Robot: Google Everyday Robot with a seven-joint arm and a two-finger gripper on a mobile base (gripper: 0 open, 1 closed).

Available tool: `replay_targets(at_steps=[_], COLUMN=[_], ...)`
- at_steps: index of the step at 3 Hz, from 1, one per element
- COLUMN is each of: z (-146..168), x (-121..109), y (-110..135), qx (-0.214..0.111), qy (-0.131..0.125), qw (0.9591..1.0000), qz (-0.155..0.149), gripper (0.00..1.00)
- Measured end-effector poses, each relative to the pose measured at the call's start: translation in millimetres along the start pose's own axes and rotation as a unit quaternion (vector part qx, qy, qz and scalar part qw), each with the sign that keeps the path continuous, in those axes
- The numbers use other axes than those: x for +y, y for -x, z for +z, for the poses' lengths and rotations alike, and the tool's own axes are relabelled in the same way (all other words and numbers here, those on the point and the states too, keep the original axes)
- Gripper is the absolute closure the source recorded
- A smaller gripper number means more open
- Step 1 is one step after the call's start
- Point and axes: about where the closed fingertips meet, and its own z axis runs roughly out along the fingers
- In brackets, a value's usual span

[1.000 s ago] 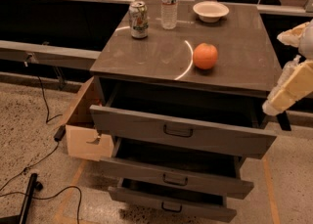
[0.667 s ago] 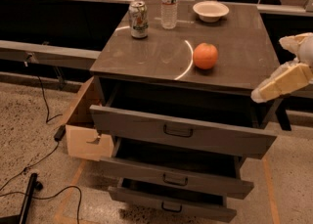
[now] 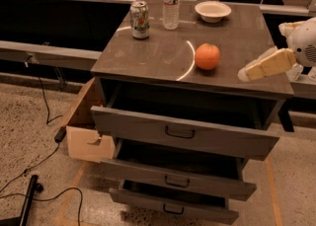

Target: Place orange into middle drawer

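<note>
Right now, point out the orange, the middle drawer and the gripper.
orange (image 3: 207, 56): camera view, centre of the fruit, on the cabinet top (image 3: 153, 55).
middle drawer (image 3: 143, 174): camera view, its flat front, left of the handle (image 3: 177, 182).
gripper (image 3: 266, 65): camera view, cream tip over the cabinet top's right edge.

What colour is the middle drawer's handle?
Black bar handle, camera view; cream end effector hovers right of round orange fruit.

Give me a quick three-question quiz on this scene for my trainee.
1. True or false: the orange lies inside the middle drawer.
2. What stands beside the soda can? A) water bottle B) mug C) plate
3. Where is the gripper?
Key: 1 false, it sits on the cabinet top. 2 A. 3 At the picture's right, near the cabinet top's front corner, apart from the orange.
</note>
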Motion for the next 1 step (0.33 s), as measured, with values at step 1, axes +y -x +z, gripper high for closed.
replay_targets(at_steps=[1], z=[0.0], x=[0.0], y=[0.0], qx=[0.0], qy=[0.0], qw=[1.0], qz=[0.0], gripper=[0.0])
